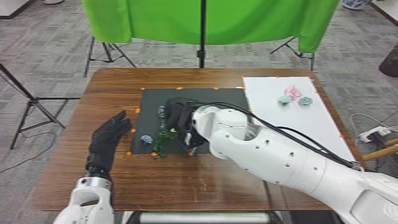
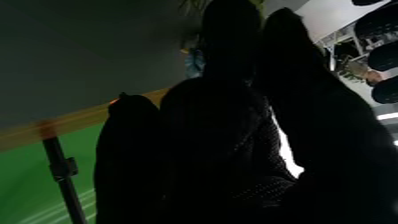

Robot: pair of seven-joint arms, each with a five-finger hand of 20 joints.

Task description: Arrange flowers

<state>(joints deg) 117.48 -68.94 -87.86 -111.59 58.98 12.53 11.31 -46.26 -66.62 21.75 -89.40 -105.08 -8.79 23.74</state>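
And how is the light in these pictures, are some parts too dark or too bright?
Head view: fairly even light, faint sheen on the table; right wrist view: right hand nearly black, white glare beside it, pale streaks low on the green cloth.

The right hand [image 1: 184, 111] is over the mat [image 1: 222, 95] on the table [image 1: 169, 187]. Just left of it is greenery [image 1: 164, 134]; to its right, flowers [image 1: 292, 92] lie on the sheet [image 1: 306, 125]. Beyond hangs the cloth [image 1: 258, 20].

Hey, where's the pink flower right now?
In the head view, the pink flower lies on the white sheet on the table's right side, just beyond the two pale green flowers.
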